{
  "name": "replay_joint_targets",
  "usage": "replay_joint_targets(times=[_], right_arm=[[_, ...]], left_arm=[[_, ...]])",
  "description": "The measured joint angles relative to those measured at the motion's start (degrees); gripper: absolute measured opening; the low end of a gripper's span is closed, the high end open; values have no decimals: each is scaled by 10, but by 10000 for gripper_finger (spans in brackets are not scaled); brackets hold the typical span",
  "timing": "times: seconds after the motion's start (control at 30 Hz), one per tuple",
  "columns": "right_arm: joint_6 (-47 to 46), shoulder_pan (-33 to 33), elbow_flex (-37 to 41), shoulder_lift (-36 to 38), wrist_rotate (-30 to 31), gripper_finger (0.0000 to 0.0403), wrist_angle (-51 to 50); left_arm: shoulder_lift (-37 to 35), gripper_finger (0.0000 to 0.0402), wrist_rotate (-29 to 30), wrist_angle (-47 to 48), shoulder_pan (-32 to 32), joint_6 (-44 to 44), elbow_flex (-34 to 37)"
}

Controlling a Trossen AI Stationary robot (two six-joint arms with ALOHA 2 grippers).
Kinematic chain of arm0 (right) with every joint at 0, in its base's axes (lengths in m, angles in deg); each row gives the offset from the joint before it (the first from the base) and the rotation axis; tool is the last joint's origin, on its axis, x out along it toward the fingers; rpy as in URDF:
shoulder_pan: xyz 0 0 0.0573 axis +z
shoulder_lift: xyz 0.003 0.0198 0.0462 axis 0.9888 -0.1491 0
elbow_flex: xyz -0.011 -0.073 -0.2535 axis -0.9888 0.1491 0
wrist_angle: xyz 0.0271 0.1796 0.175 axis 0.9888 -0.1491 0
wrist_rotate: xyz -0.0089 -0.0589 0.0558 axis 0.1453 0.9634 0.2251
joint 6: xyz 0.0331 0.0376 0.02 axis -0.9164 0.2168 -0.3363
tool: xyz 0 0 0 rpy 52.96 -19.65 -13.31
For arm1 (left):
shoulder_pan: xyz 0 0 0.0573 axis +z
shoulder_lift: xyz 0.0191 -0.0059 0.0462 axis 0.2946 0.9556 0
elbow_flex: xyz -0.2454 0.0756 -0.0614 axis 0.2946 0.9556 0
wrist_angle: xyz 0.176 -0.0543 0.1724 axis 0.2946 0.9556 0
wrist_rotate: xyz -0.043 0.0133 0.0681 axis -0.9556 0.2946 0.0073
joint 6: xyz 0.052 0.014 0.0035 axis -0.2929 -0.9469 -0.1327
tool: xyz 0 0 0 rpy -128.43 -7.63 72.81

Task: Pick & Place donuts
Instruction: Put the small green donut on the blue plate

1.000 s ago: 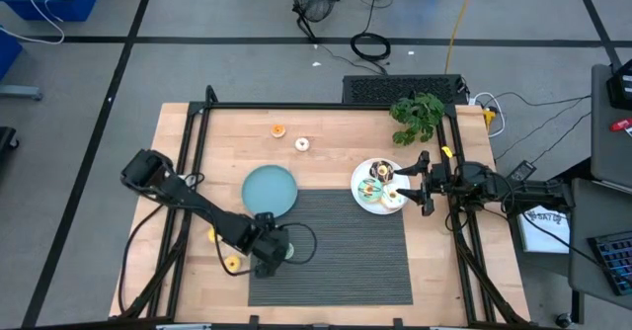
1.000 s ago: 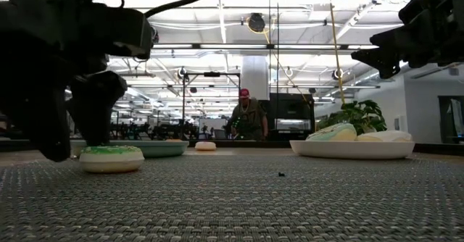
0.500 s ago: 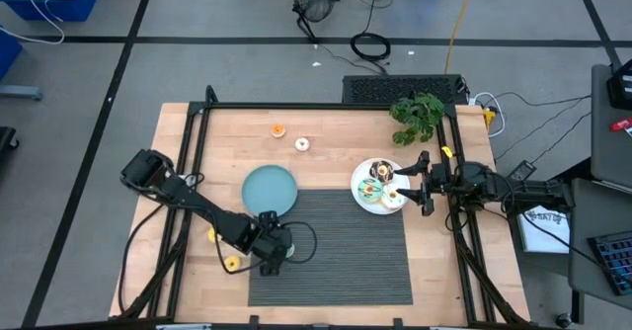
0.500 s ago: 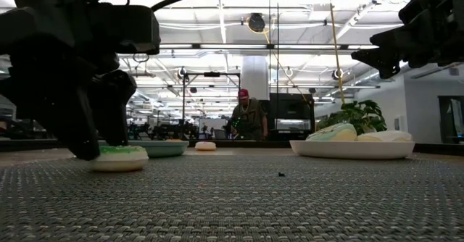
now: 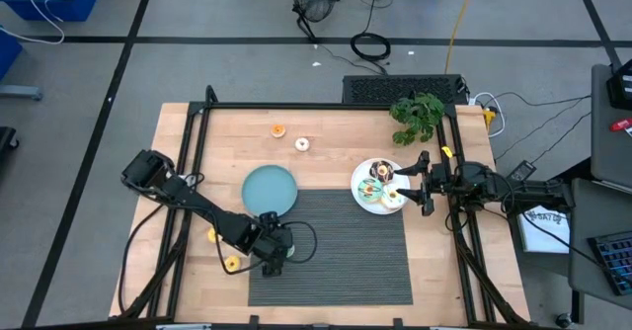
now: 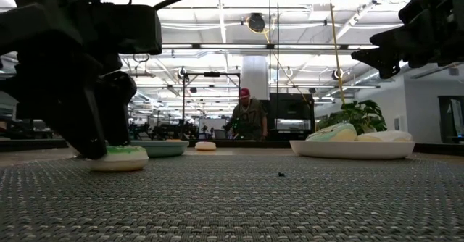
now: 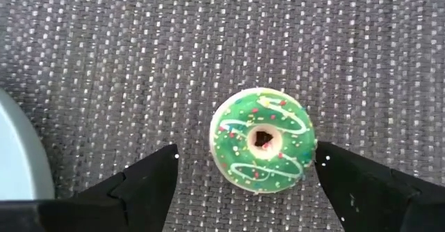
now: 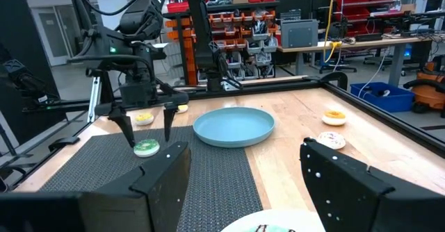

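The green donut [image 7: 263, 139], lying on the grey mat lower left of centre in the high view, is now being straddled by the left claw [image 7: 247, 164], shifted slightly sideways since a second ago, spread wide, nothing gripped yet. Right claw [image 5: 412, 183] is parked open beside the white plate [image 5: 364, 198].

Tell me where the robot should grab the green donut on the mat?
Grab the green donut by its outer rim, coming straight down. It lies flat on the mat, and the left hand already hangs over it, fingers open on either side. The hole looks too small.
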Motion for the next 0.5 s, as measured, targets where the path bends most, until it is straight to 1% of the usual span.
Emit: replay_joint_targets(times=[0.5], right_arm=[[0, 0, 0, 0, 0, 251, 0]], left_arm=[[0, 335, 7, 1, 0, 3, 0]])
